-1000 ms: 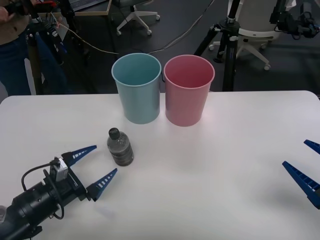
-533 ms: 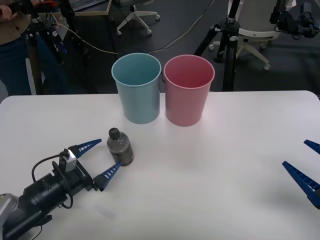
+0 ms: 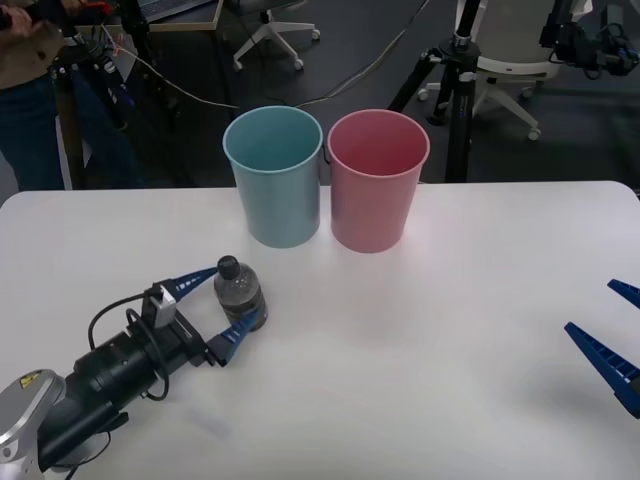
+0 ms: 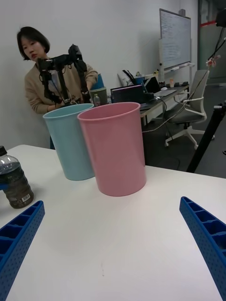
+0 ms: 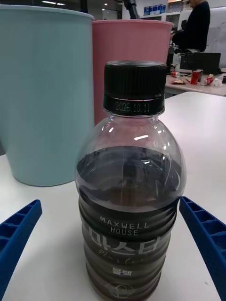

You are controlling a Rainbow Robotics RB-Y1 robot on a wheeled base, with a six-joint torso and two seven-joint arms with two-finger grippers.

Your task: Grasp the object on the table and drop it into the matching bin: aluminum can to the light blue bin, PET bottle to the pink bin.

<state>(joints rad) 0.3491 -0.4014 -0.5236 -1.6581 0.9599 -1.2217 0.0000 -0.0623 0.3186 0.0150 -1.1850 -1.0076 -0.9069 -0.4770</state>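
Front view: a small clear plastic bottle with a black screw cap and a dark band round its lower half (image 3: 240,295) stands upright on the wide white counter (image 3: 420,340), in the left-centre of the frame. Toward the top centre of the frame, well apart from the bottle, stand 2 tall round plastic bins side by side: the light blue bin (image 3: 274,178) on the left and the pink bin (image 3: 377,182) on the right, almost touching each other.

The left claw (image 3: 220,302) reaches in from the lower left. Its 2 blue ribbed fingers are spread, 1 on each side of the bottle, close to its sides. In the left wrist view the bottle (image 5: 130,188) sits between the 2 fingers (image 5: 206,235) with a visible gap at each side, so the claw is released and not yet gripping. The right claw (image 3: 612,338) waits at the lower right edge of the frame, fingers also apart, holding nothing.

The step in hand looks to be the approach still: the open left claw is moving in around the bottle. The next move likely calls for closing the fingers on the bottle's ridged lower body without tipping it, then lifting it clear and carrying it up and right to the pink bin, the match for a PET bottle.
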